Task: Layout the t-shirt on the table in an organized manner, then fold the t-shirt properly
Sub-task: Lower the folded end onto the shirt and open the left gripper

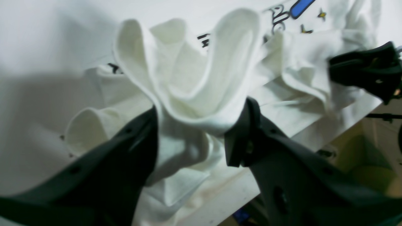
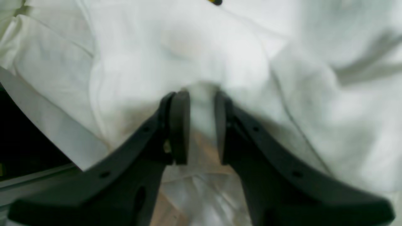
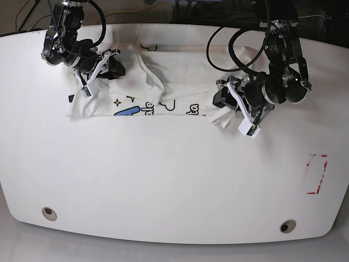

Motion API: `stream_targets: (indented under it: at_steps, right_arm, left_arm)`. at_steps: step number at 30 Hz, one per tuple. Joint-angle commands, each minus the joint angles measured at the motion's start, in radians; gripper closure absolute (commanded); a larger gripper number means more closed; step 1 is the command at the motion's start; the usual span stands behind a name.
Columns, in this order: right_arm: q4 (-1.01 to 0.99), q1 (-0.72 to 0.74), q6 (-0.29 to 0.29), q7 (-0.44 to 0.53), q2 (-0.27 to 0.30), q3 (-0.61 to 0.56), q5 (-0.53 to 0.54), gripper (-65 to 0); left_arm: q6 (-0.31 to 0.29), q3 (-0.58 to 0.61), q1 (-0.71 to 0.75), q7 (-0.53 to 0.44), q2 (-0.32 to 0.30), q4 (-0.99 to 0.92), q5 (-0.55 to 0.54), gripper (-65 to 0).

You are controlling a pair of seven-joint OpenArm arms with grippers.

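Observation:
The white t-shirt (image 3: 163, 82) lies rumpled across the far half of the table (image 3: 174, 180), with part of its blue and black print showing along its near edge. In the base view my left gripper (image 3: 221, 101) is at the shirt's right end. Its wrist view shows the left gripper (image 1: 198, 138) shut on a thick raised fold of the t-shirt (image 1: 188, 78). At the shirt's far left corner, my right gripper (image 3: 120, 70) grips the cloth. The right gripper (image 2: 201, 125) has its pads pinched on a ridge of the t-shirt (image 2: 176, 47).
A red dashed rectangle (image 3: 317, 174) marks the table at the right. Two grommet holes (image 3: 49, 213) (image 3: 287, 225) sit near the front edge. Cables hang behind both arms. The table's edge (image 1: 329, 128) runs close under the shirt in the left wrist view.

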Motion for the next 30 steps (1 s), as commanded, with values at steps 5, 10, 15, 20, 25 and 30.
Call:
stream_targets:
  at_steps: [5,10,15,20,25,30]
  right_arm:
    - [0.001,-0.004,-0.01,-0.051,0.004,-0.003,-0.052,-14.4]
    - [0.001,-0.004,-0.01,-0.051,0.004,-0.003,-0.052,-14.4]
    - [0.003,-0.004,-0.01,-0.051,0.004,-0.003,-0.052,-14.4]
    - [0.003,-0.004,-0.01,-0.051,0.004,0.0,-0.052,-14.4]
    - [0.003,-0.006,-0.01,-0.051,0.004,0.002,-0.052,-14.4]
    - [0.003,-0.011,-0.01,-0.051,0.004,0.002,-0.052,-14.4]
  left_arm:
    - [0.0,-0.005,-0.013,-0.017,0.015,0.021,-0.033,-24.3]
    - [0.0,0.001,-0.018,-0.017,0.07,0.02,-0.028,-24.3]
    - [0.005,0.07,-0.026,-0.017,0.084,0.02,-0.019,-24.4]
    - [0.005,0.143,-0.046,-0.017,0.082,0.043,0.087,-26.8]
    - [0.005,0.236,-0.072,-0.017,0.064,0.067,0.217,-38.2]
    - [0.005,0.302,-0.099,-0.017,0.059,0.07,0.265,-39.2]
